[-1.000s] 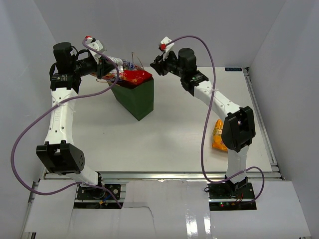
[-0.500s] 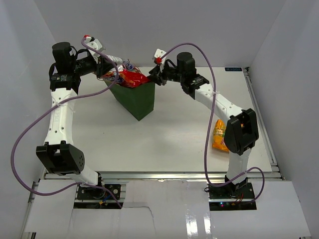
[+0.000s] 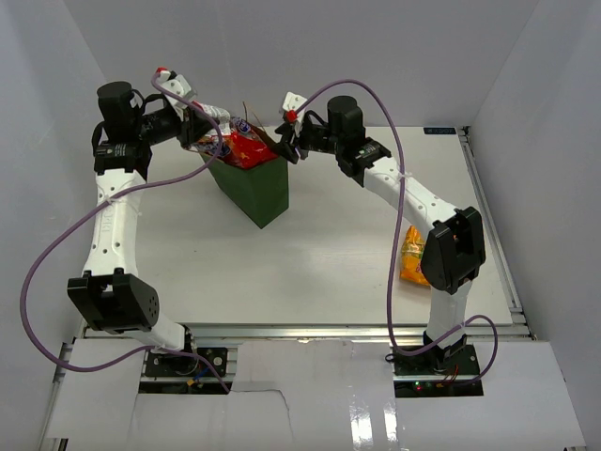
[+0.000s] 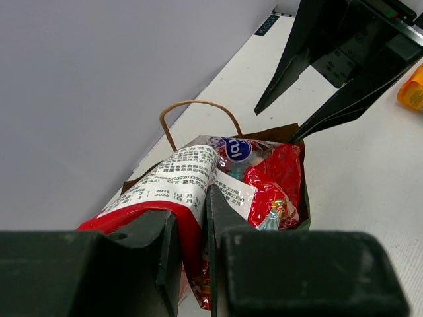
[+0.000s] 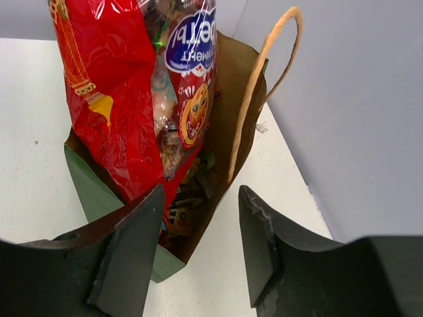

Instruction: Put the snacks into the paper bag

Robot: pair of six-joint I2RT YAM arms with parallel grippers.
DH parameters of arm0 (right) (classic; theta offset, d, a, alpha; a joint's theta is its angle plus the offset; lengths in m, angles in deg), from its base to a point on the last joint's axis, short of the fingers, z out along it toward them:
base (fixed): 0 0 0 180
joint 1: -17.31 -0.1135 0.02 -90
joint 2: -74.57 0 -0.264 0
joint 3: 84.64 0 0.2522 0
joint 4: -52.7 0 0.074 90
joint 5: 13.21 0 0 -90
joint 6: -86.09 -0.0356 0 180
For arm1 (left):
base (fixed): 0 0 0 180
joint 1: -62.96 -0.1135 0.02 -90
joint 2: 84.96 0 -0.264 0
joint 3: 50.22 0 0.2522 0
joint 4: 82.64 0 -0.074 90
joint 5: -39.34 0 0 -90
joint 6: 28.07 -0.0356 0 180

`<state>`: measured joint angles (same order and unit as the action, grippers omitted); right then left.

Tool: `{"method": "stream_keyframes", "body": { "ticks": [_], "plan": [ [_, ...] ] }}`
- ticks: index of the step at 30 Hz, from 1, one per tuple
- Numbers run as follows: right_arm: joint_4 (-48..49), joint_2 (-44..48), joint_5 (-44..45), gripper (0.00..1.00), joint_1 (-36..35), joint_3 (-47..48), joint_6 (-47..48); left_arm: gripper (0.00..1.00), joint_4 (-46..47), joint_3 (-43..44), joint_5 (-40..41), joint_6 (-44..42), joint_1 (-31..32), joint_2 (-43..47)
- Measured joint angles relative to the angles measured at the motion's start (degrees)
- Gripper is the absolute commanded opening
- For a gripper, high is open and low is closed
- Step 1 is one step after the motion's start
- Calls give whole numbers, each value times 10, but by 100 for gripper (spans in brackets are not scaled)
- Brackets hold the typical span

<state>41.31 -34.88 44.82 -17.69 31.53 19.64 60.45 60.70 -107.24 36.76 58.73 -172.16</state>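
The dark green paper bag (image 3: 255, 188) stands at the back of the table, its kraft inside (image 5: 228, 132) showing. A large red snack bag (image 3: 248, 148) leans out of its mouth, over several small packets (image 5: 177, 214) inside. My left gripper (image 3: 218, 132) is shut on the red bag's white-labelled edge (image 4: 182, 181) at the paper bag's left side. My right gripper (image 3: 280, 148) is open at the right rim, with the bag's corner wall between its fingers (image 5: 129, 244). An orange packet (image 3: 411, 254) lies on the table by the right arm.
White enclosure walls stand close behind the paper bag and on both sides. A string handle (image 5: 268, 72) arches above the bag's far rim. Purple cables loop from both arms. The table's right rail (image 3: 488, 216) runs past the orange packet.
My right gripper has moved left to the paper bag's rim and its jaws have widened. The red bag has shifted a little left with the left gripper still shut on it.
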Motion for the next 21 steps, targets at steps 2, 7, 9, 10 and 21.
{"method": "stream_keyframes", "body": {
  "ticks": [2,7,9,10,21],
  "plan": [
    [0,0,2,58,0,1,0,0,6,-9,0,1,0,1],
    [-1,0,7,65,0,1,-3,0,22,-42,0,3,0,2],
    [-2,0,8,67,2,1,-7,0,30,-57,0,5,0,3],
    [-2,0,8,68,3,1,-10,0,31,-63,1,7,0,3],
    [-10,38,-2,78,58,-20,-66,41,109,-103,2,59,0,4]
  ]
}}
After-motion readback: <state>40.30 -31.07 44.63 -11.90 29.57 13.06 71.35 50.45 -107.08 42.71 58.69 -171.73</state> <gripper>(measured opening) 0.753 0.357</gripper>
